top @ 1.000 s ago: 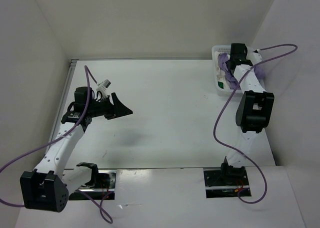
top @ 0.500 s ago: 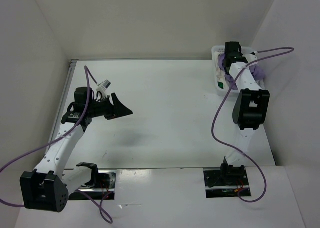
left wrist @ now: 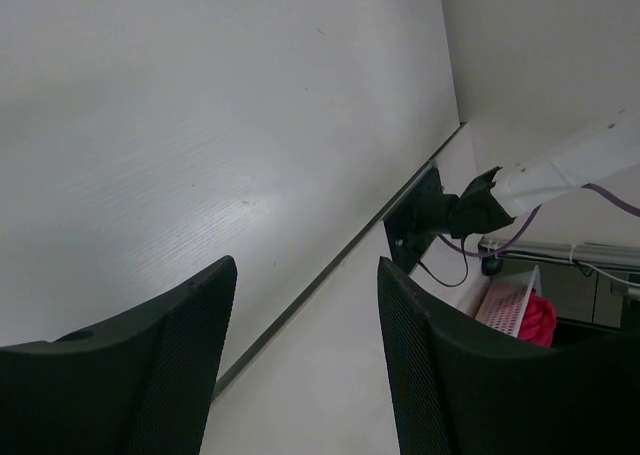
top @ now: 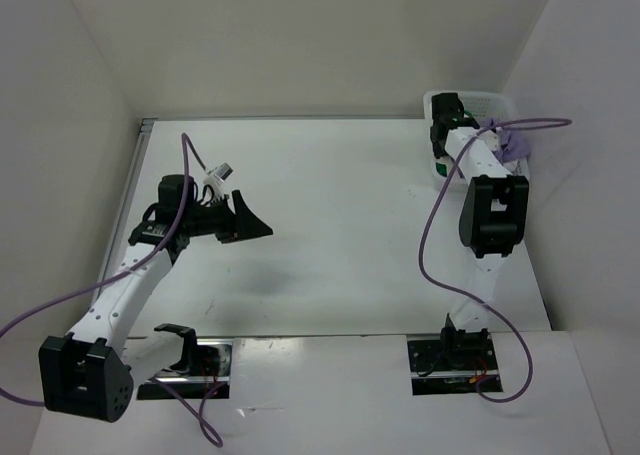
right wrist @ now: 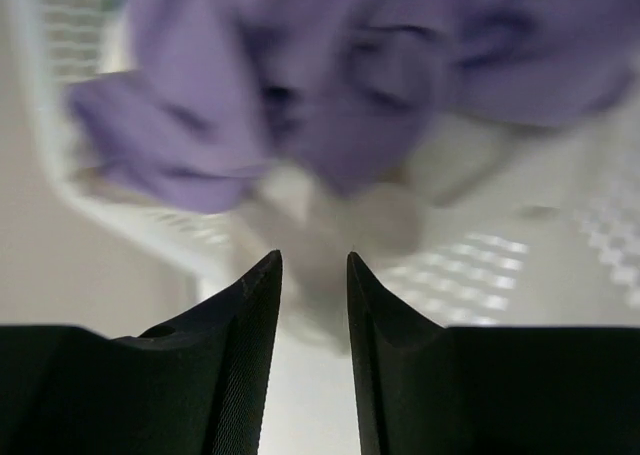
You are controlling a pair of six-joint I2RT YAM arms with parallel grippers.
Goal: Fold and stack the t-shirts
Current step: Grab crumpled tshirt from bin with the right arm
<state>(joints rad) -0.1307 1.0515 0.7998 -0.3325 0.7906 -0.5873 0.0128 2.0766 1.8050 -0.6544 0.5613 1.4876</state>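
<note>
The t-shirts lie bunched in a white lattice basket (top: pixel 490 97) at the table's far right corner. In the top view a fold of the lavender t-shirt (top: pixel 516 145) hangs over the basket's right rim, and a bit of the green one (top: pixel 438 165) shows by the near wall. My right gripper (top: pixel 441 127) reaches down into the basket's left end. In the right wrist view its jaws (right wrist: pixel 312 265) stand a narrow gap apart, with blurred cream-white cloth (right wrist: pixel 335 215) right at the tips and the lavender t-shirt (right wrist: pixel 300 75) beyond. My left gripper (top: pixel 253 221) hovers open and empty over the left of the table (left wrist: pixel 305 265).
Walls close in the table at the back, left and right. The basket's lattice wall (right wrist: pixel 500 265) lies left of the right jaws. In the left wrist view the table's near edge, the right arm's base (left wrist: pixel 440 215) and a red object (left wrist: pixel 538 320) off the table appear.
The right arm has swung left across the basket and its jaws have narrowed. The left gripper has shifted slightly right and down, still open.
</note>
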